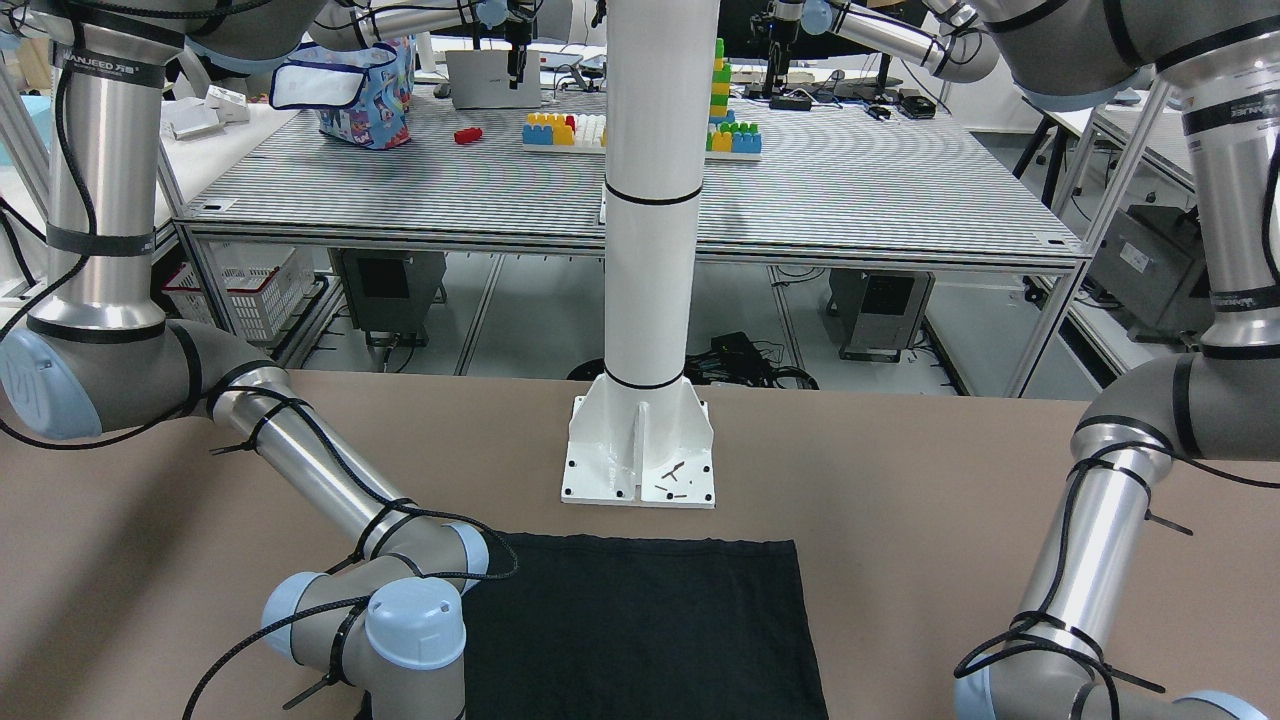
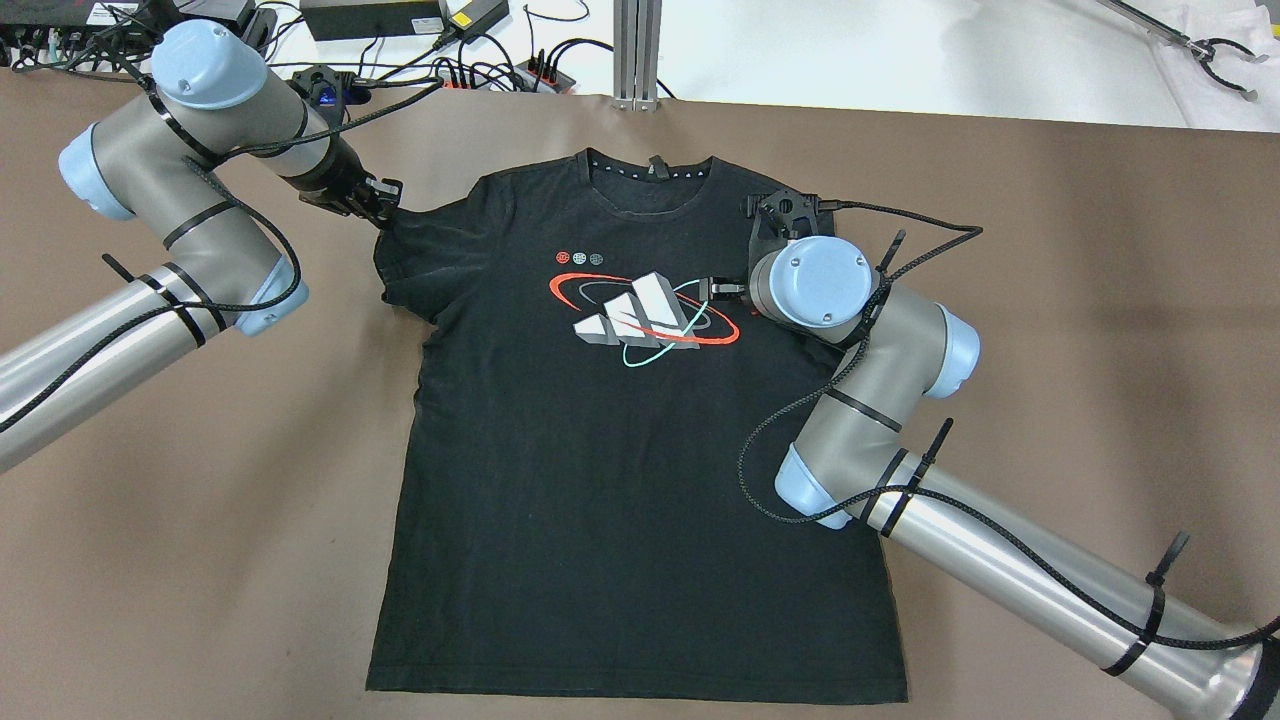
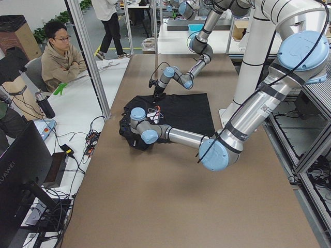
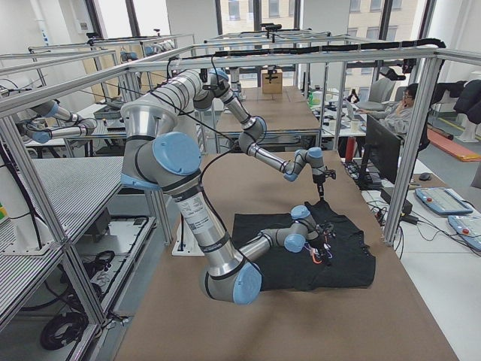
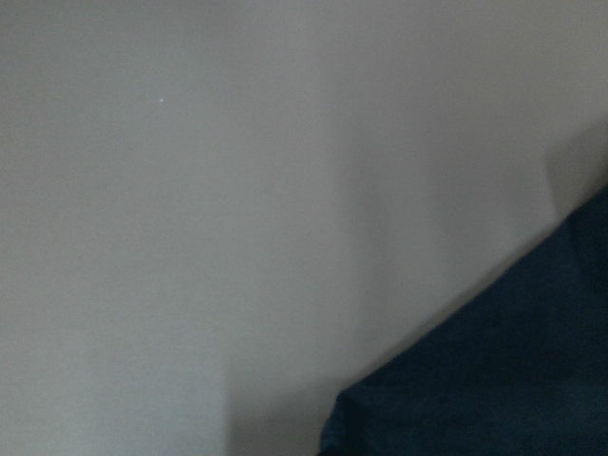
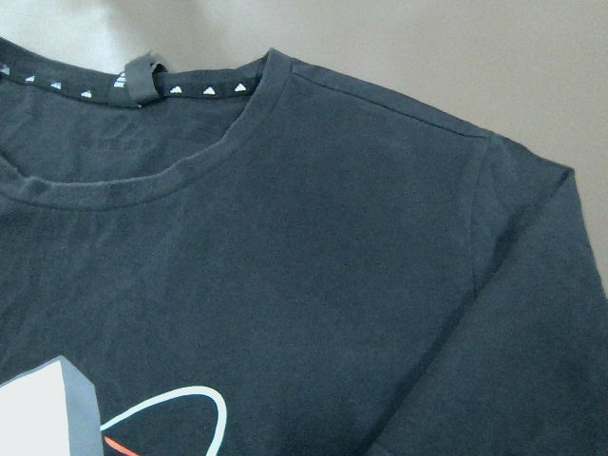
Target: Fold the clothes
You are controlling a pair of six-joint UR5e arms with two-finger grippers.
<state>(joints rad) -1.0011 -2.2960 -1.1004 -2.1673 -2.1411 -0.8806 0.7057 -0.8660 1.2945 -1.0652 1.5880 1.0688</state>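
1. Brown matte counter [image 2: 1050,300], seen in the overhead view.
2. A black T-shirt [image 2: 620,480] lies on it print-up, collar at 12 o'clock, hem at 6; sleeve at 10 o'clock bunched.
3. A white post base [image 1: 640,460] stands near the hem, not touching.

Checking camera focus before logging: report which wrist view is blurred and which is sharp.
Left wrist view: slightly blurred and dim, with the shirt's edge and corner still clear against the table. Right wrist view: sharp, with crisp stitching, even light and no glare.
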